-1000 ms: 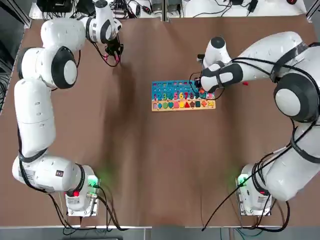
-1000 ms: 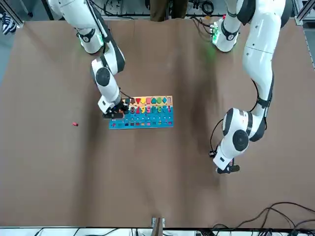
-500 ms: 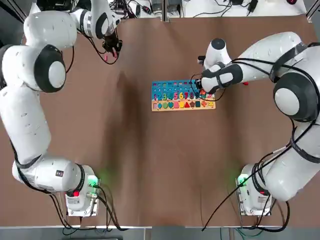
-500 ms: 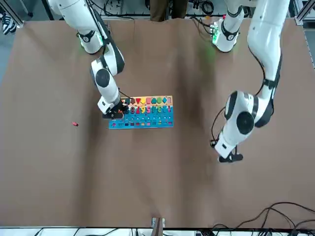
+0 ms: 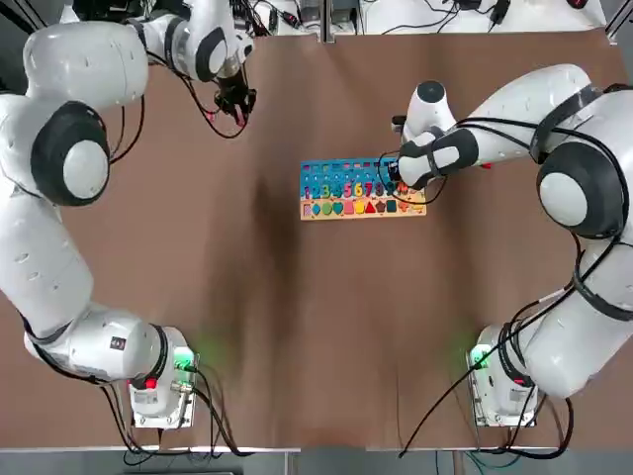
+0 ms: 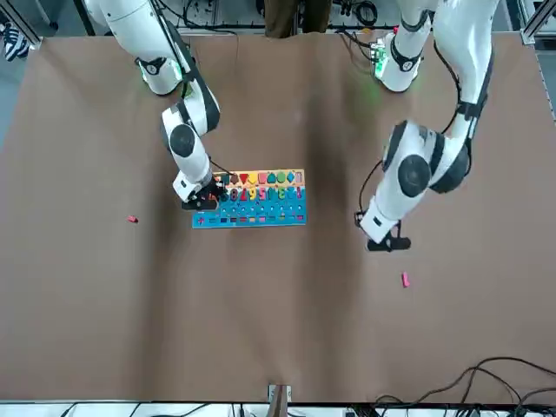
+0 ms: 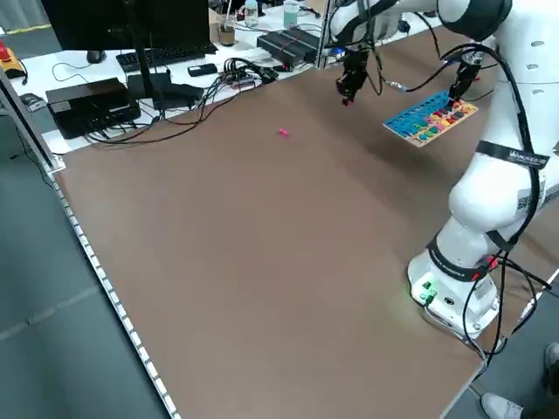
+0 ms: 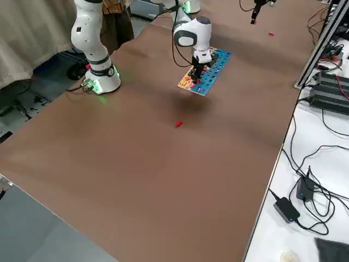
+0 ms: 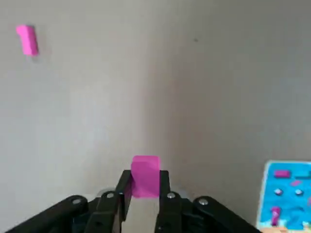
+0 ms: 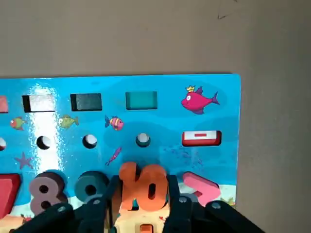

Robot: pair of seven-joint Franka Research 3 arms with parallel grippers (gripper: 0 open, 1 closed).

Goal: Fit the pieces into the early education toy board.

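Note:
The early education toy board [image 5: 336,168] lies mid-table, blue with numerals and a wooden strip of shapes; it also shows in the front view [image 6: 278,217]. My right gripper [image 5: 396,184] hangs over its right end, shut on the orange "10" piece [image 10: 144,186], low above the board [image 10: 160,82]. My left gripper [image 5: 237,105] is at the far left of the table, raised, shut on a pink piece [image 9: 145,170]. A second pink piece [image 6: 405,279] lies on the table beyond it. A small red piece [image 6: 132,219] lies to the right of the board.
The brown table reaches wide on all sides of the board. Cables, boxes and a keyboard crowd the bench past the far edge [image 7: 175,70]. More cables and power bricks [image 8: 286,207] lie toward the bench's right end.
My left gripper has moved with its pink piece toward the board, uncovering the second pink piece on the table. The right gripper has stayed over the board's right end.

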